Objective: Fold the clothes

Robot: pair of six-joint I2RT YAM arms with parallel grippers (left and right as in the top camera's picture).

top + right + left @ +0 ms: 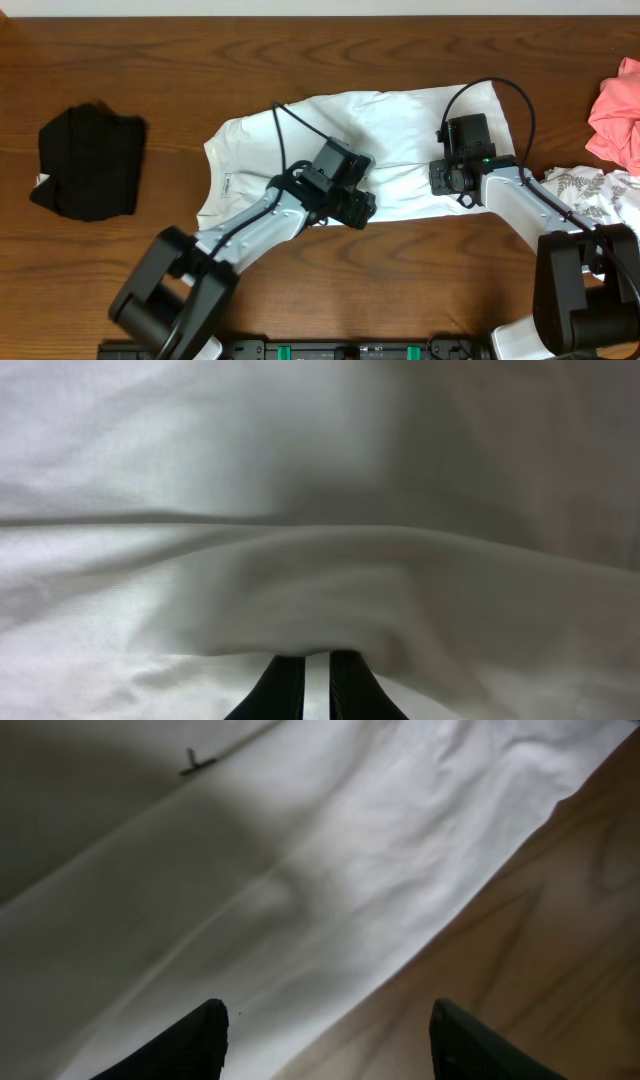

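Observation:
The white T-shirt (370, 130) lies spread across the middle of the wooden table, collar end to the left. My left gripper (360, 210) hovers open at the shirt's near edge. In the left wrist view the left gripper (328, 1040) has one finger (190, 1045) over the white T-shirt (300, 890) and the other over bare wood, with nothing between them. My right gripper (445, 180) sits on the shirt's right part. In the right wrist view the right gripper (317, 665) is shut on a thin layer of the white T-shirt (300, 560), and a raised fold hides its tips.
A black garment (90, 162) lies folded at the far left. A pink garment (618, 110) sits at the right edge, with a leaf-patterned white one (590, 190) below it beside the right arm. Bare wood (150, 60) surrounds the shirt.

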